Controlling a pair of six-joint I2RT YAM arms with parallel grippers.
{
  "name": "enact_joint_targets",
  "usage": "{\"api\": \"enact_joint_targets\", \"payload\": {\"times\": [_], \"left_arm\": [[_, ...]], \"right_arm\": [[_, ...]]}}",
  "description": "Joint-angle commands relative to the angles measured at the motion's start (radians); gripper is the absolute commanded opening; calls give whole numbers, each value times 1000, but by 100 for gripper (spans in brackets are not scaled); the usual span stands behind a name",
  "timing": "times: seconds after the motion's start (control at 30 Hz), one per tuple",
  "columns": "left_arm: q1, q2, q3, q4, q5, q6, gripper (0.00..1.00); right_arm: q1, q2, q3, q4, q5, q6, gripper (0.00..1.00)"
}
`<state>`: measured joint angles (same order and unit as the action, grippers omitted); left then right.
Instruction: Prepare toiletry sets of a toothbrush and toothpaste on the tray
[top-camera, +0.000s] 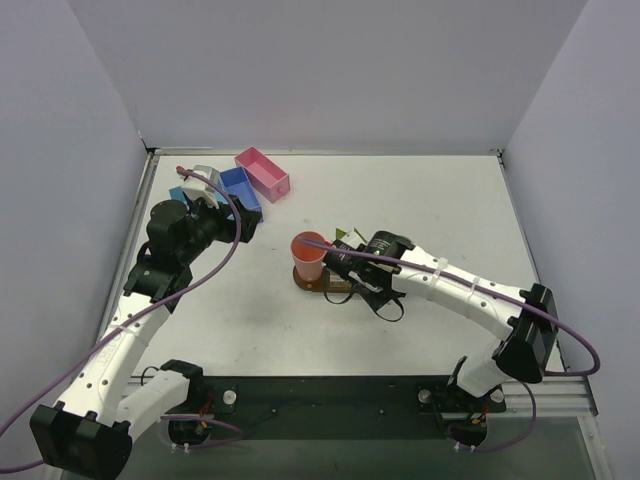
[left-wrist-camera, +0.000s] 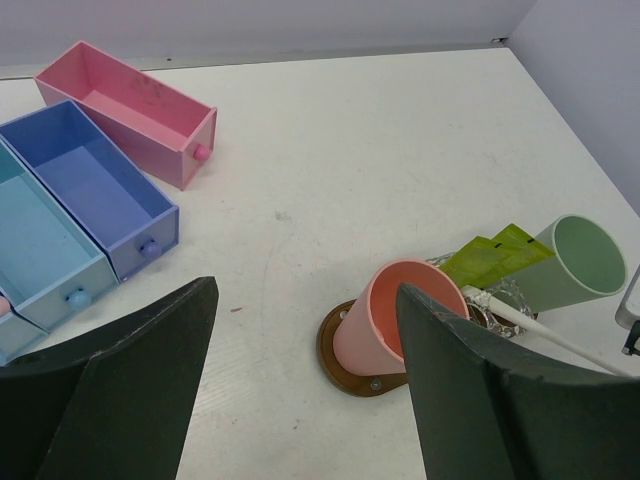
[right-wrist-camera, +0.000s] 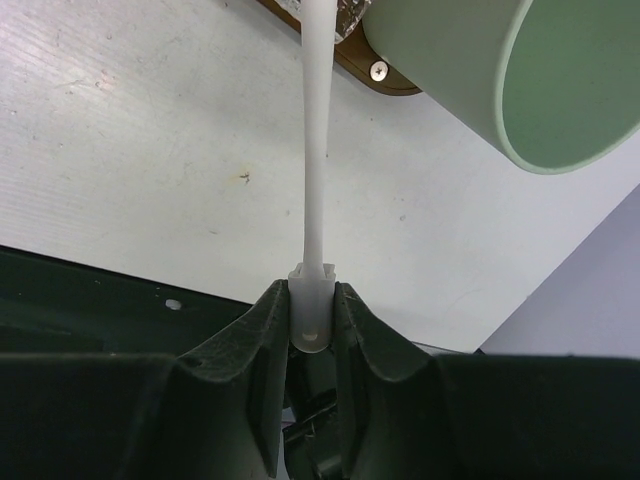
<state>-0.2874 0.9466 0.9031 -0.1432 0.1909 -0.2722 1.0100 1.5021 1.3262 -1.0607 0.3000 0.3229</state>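
My right gripper (right-wrist-camera: 312, 300) is shut on the thick end of a white toothbrush (right-wrist-camera: 318, 150), whose far end reaches the dark brown tray (right-wrist-camera: 350, 62) beside a green cup (right-wrist-camera: 500, 70) standing upright. In the top view this gripper (top-camera: 345, 265) is over the tray (top-camera: 318, 284), next to an upright salmon-pink cup (top-camera: 309, 257). Yellow-green toothpaste sticks up at the tray between the pink cup and the green cup (left-wrist-camera: 575, 262). My left gripper (left-wrist-camera: 305, 300) is open and empty, held above the table left of the pink cup (left-wrist-camera: 395, 320). A second toothbrush is not in view.
A pink bin (top-camera: 262, 172), a blue bin (top-camera: 240, 190) and a light blue bin (top-camera: 185, 195) stand open at the back left, close to my left gripper (top-camera: 250, 225). Walls enclose the table on three sides.
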Motion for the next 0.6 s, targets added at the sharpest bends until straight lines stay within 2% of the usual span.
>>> {"api": "enact_joint_targets", "payload": {"times": [0.0,0.57], "left_arm": [[-7,-15,2,24,5,10,82],[-39,-20,10,7,-18,22,82]], "right_arm": [[9,36,62,-114,39,21,13],[-7,133,162,-165,10,7,15]]}}
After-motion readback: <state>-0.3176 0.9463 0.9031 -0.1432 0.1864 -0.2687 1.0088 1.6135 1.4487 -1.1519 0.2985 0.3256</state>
